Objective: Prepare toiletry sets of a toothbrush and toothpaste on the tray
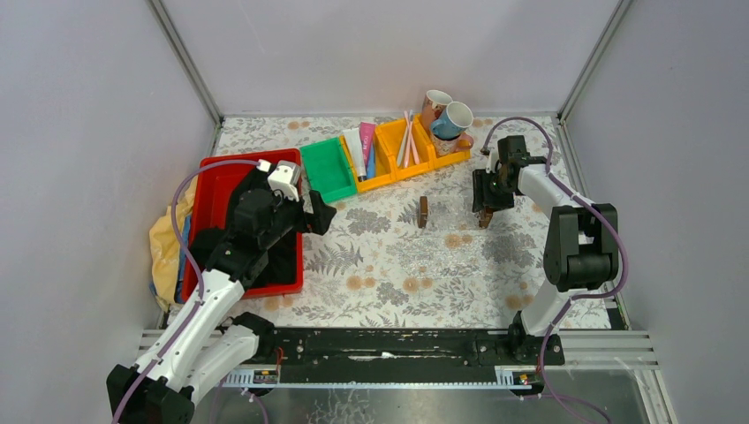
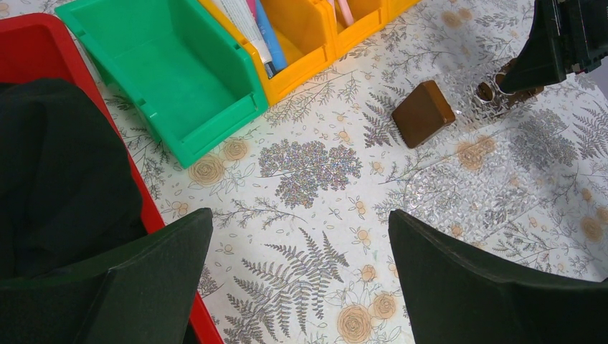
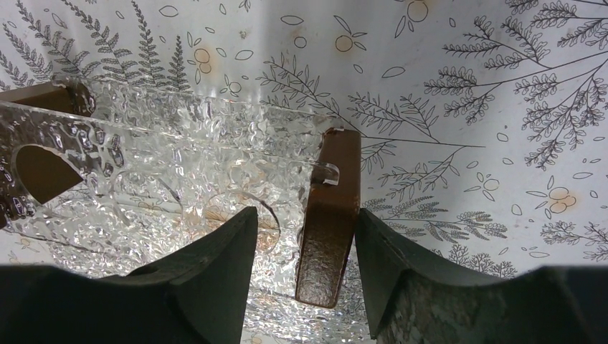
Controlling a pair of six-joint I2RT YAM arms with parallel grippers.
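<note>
The toothbrushes [image 1: 408,137] and toothpaste tubes [image 1: 364,146] lie in the yellow bins [image 1: 389,175] just right of the green bin [image 1: 327,168], none on the clear tray [image 3: 179,143], which sits farther right and nearer the arms. The right gripper [image 3: 305,215] straddles the tray's brown end block [image 3: 330,215], jaws apart with a gap on one side. The left gripper [image 2: 301,215] hangs spread wide just in front of the green bin.

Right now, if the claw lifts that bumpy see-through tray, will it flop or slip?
Probably no flopping: the clear tray shows straight edges and looks like hard plastic, so stiff. Its glossy surface may be slippery. The right claw straddles a brown end piece, likely a surer hold.
</note>
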